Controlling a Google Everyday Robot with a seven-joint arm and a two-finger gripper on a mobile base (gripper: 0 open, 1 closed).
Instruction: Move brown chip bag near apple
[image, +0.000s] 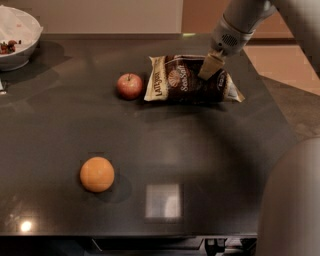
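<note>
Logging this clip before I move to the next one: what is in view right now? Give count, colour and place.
crinkled dark brown chip bag with cream edges: one, brown and cream, far centre-right of the table, close beside the apple
small round red apple: one, red with yellowish patches, just left of the bag
round orange fruit: one, orange, near left part of the table, alone
round white bowl: one, white, far-left corner, cut by the picture's edge, dark reddish bits inside
glossy dark table: one, near-black, under everything
robot arm: one, grey, reaching in from the top right
hand: one, tan, at the bag's upper right part
</note>
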